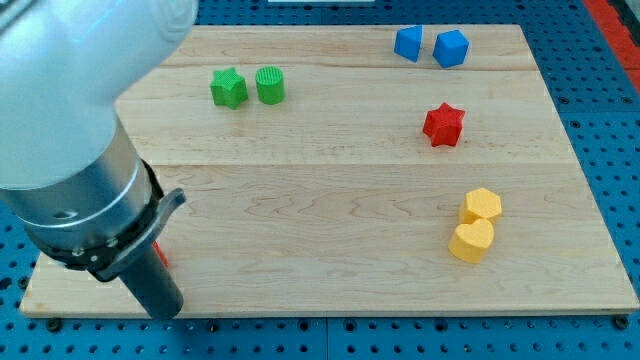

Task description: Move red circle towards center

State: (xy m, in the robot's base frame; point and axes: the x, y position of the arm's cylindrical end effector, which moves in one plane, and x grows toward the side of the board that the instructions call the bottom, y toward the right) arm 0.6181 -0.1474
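Wooden board (330, 230) on a blue pegboard bench, that's the whole setup, light planks with the grain running across.

Nearest the camera, at the view's bottom left, the arm (70, 130) fills the corner, big pale housing tapering into a dark rod. No claw on this rig, so nothing to call spread or pinched; it's just the rod. Its lower end, my tip (166, 310), seems to sit right at the board's bottom edge, though it's hard to tell exactly where it ends.

Red circle (160, 254): only a thin red-orange sliver peeks out just beside the rod, on its right, mostly hidden behind the arm. I'm assuming that's it, the shape can't be made out. So it's way off in the bottom-left corner, well apart from the middle.

My read: the push is only starting. Next move needs the tip behind the block on its left-bottom side, then a shove up and right toward the open centre.

Further out: yellow heart (471, 241) touching yellow hexagon (482, 205) on the right, then red star (443, 124). Farthest back, green star (228, 88) beside green cylinder (270, 85), and two blue blocks (408, 43) (451, 48) at top right.
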